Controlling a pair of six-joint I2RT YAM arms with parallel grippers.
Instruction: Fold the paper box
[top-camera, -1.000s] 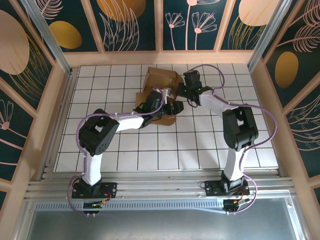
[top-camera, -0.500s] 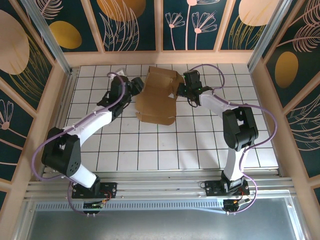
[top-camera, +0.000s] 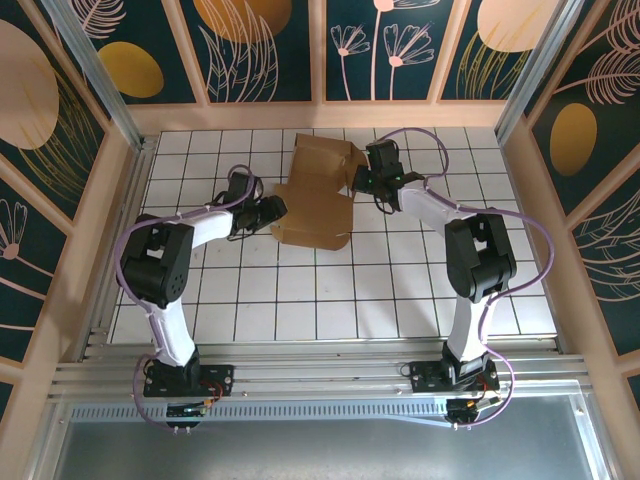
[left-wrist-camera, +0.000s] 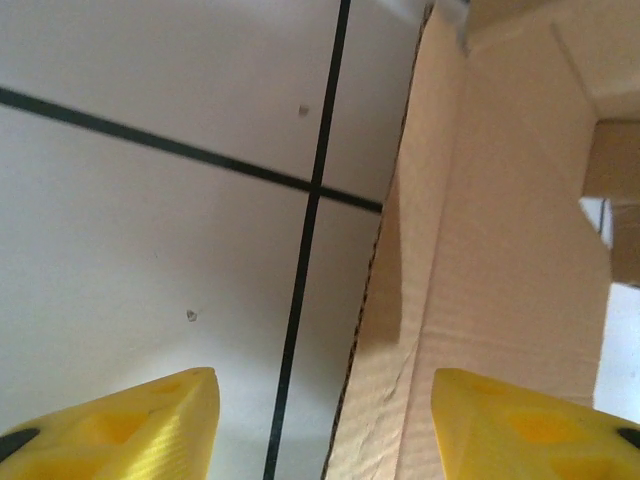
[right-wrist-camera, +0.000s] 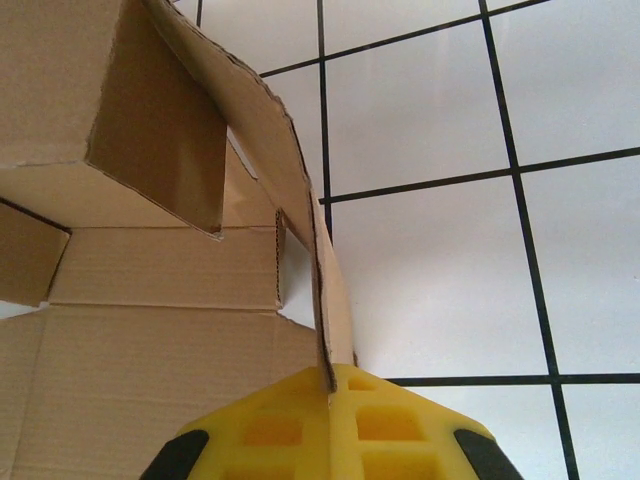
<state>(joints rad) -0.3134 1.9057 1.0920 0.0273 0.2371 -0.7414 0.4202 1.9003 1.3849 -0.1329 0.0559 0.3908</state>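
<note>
The box (top-camera: 314, 200) lay near the back of the worktop (top-camera: 300, 300), about in the middle. It was only partly folded. At its far end some walls (top-camera: 325, 155) stood up and made a corner. The near part lay flat on the worktop. So I think most of the folding was left to do. The flat part had to come up, and the flaps had to be tucked in.

The right tool (top-camera: 361, 181) was at the box's right side. Its yellow fingers (right-wrist-camera: 400, 430) were pinched tight on the thin edge of a standing flap (right-wrist-camera: 300, 200). The left tool (top-camera: 272, 208) was at the box's left edge. It was wide apart, with the cardboard edge between its fingers, and it held nothing.
</note>
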